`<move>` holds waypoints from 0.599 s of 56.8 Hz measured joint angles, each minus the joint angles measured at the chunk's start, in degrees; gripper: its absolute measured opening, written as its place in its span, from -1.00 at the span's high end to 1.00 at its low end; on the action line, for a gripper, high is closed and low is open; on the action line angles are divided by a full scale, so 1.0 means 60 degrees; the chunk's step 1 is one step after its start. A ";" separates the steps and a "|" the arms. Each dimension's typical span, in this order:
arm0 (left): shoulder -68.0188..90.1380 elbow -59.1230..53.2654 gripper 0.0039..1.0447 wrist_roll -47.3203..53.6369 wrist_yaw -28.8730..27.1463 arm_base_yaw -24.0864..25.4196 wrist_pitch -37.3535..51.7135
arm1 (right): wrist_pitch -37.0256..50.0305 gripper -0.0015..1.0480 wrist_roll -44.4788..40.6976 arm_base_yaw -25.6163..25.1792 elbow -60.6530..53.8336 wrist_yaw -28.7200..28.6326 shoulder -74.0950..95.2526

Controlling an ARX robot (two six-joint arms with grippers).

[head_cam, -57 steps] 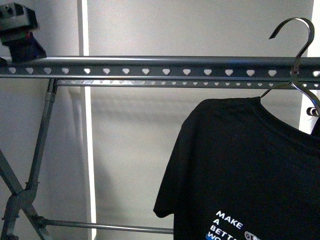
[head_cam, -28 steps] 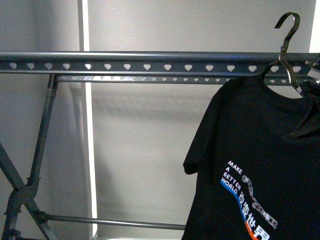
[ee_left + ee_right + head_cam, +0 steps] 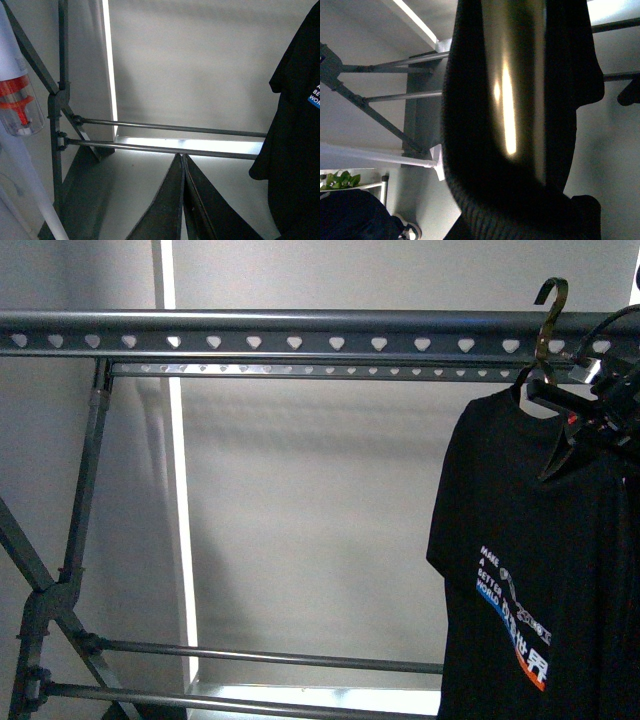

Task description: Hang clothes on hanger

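The clothes [image 3: 530,540], a black T-shirt with white print and a blue stripe, hang at the right on a thin metal hook [image 3: 548,315]. The hook's curved top rises just above the hanger's [image 3: 300,335] long grey rail with heart-shaped holes, near its right end. My right gripper [image 3: 588,408] is shut on the clothes at the collar, just below the rail. The ribbed collar [image 3: 485,195] fills the right wrist view. The left gripper [image 3: 182,162] is shut and holds nothing, low in front of the rack, left of the shirt's sleeve [image 3: 295,125].
The rack's crossed legs [image 3: 50,590] stand at the left, with two low crossbars [image 3: 270,655] running right. A white and red cylinder [image 3: 17,100] hangs beside the legs. Another dark garment [image 3: 350,215] and a plant [image 3: 340,179] lie low beside the rack.
The T-shirt has turned more edge-on, and its hook has shifted left to the rail's height. The left gripper has left the front view's upper left corner.
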 joint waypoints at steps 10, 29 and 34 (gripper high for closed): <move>-0.0882 -0.0382 0.94 0.0004 0.0000 0.0000 -0.0499 | 0.0277 0.85 0.0015 0.0135 -0.0055 0.0270 0.0200; -0.2331 -0.0969 0.94 0.0015 0.0007 0.0000 -0.1239 | 0.2244 0.31 -0.0484 0.0157 -0.2907 0.0350 -0.0557; -0.2739 -0.0973 0.94 0.0025 -0.0007 0.0000 -0.1559 | 0.3475 -0.03 -0.0707 0.0146 -0.3949 0.0827 -0.1177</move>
